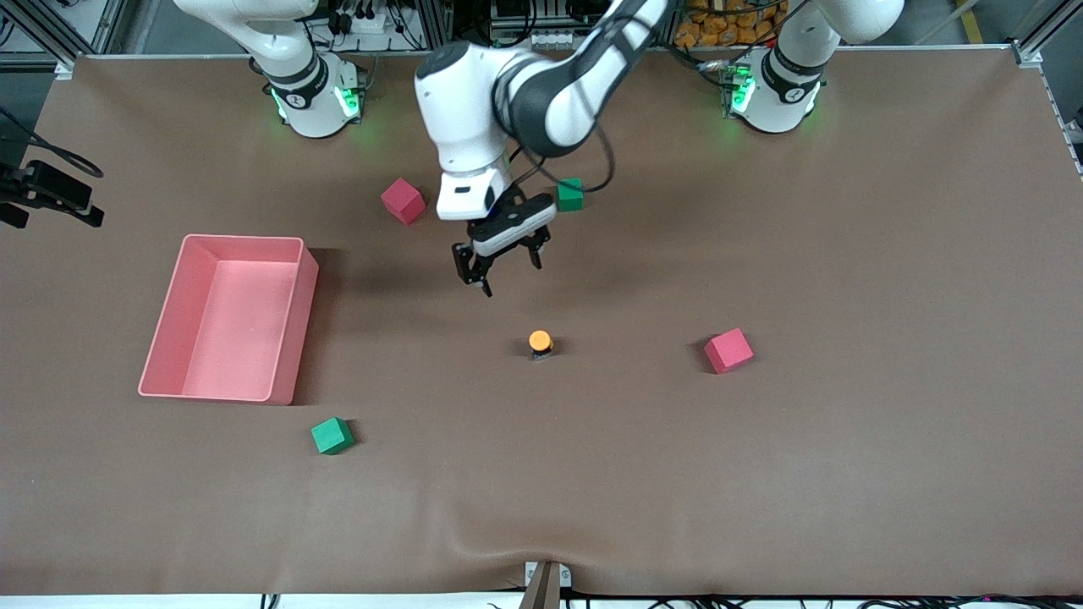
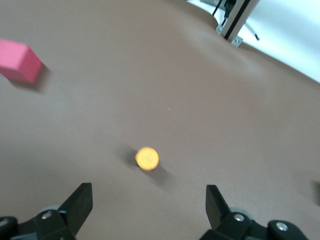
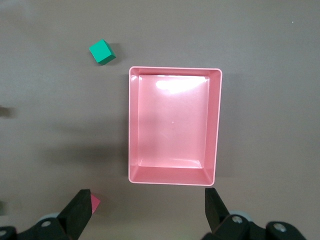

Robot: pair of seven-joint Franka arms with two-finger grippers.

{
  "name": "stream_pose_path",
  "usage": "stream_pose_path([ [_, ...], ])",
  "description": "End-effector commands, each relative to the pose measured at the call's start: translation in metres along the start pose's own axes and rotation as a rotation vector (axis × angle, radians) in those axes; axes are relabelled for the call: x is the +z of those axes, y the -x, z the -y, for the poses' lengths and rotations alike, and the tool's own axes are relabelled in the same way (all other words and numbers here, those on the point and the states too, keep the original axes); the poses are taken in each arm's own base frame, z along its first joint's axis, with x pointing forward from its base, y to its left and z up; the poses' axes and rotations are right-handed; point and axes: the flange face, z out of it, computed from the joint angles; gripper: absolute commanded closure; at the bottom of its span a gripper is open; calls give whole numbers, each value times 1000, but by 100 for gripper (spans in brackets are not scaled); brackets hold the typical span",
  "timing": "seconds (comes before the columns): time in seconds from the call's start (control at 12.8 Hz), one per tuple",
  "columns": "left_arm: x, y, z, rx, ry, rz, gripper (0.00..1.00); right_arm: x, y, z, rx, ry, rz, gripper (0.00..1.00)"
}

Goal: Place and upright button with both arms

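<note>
**Left gripper hung open over upright button**

The button [image 1: 541, 343] stood cap-up on the bare table [image 1: 846, 465], about midway between the two ends, apart from everything else. By the look of it the uprighting was done, or nearly so, and the step in hand was either a release just made or an approach about to begin; the views could not settle which.

The left gripper [image 1: 499, 260] hovered over the table a little farther from the front camera than the button, its fingers spread wide and holding nothing. In the left wrist view the orange cap [image 2: 147, 158] sat between the two fingertips [image 2: 80, 202], somewhat ahead of them. If a grasp was meant, the next move called for a short advance and a straight descent, since so small a part would tip at a glancing touch.

The right gripper [image 3: 145, 207] waited high over the pink bin [image 3: 173, 129], fingers parted and empty; it showed at the left edge of the front view.

Nothing crowded the button. One red cube [image 1: 728, 350] sat toward the left arm's end, another red cube [image 1: 403, 200] and a green cube [image 1: 570, 194] lay nearer the bases, and a second green cube [image 1: 331, 436] lay near the bin, nearer the front camera.
</note>
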Motion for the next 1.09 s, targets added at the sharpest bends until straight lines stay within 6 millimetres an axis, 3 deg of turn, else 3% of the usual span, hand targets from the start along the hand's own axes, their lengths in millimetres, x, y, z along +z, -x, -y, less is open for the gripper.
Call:
stream_pose_path([
  [0.0, -43, -109, 39, 105, -14, 85, 0, -4, -1, 4, 13, -11, -5, 0],
  [0.23, -73, -226, 89, 131, 62, 196, 0, -4, -1, 3, 15, -11, -5, 0],
  [0.55, -73, -338, 175, 278, 41, 275, 0, -4, -1, 5, 10, -11, -5, 0],
  [0.7, -75, -371, 206, 325, 38, 286, 0, -4, -1, 4, 13, -11, -4, 0],
  [0.78, -72, -377, 217, 365, 24, 307, 0, -4, -1, 4, 13, -11, -4, 0],
  [0.86, -73, -400, 240, 393, 21, 306, 0, -4, -1, 4, 13, -11, -4, 0],
  [1.01, -74, -411, 254, 470, 21, 309, 0, -4, -1, 4, 13, -11, -4, 0],
])
